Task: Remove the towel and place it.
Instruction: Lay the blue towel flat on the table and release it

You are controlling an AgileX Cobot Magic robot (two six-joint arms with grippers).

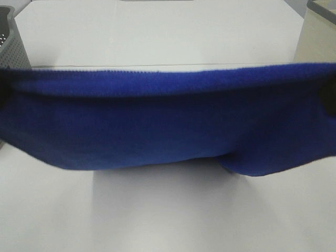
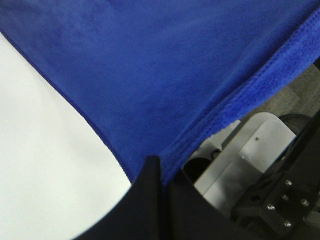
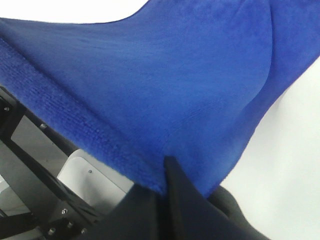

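Observation:
The deep blue fuzzy towel (image 1: 168,118) hangs stretched across the whole exterior view, lifted above the white table (image 1: 168,215), its lower edge sagging. My left gripper (image 2: 161,172) is shut on the towel's top edge (image 2: 165,90) at the left end. My right gripper (image 3: 165,172) is shut on the towel's top edge (image 3: 165,80) at the right end. In the exterior view both grippers are mostly hidden behind the cloth; only dark patches show at the left edge (image 1: 4,94) and right edge (image 1: 329,102). No white tag shows.
A grey perforated basket (image 1: 11,39) stands at the back left of the table. A beige box (image 1: 317,34) stands at the back right. A table seam runs behind the towel (image 1: 157,66).

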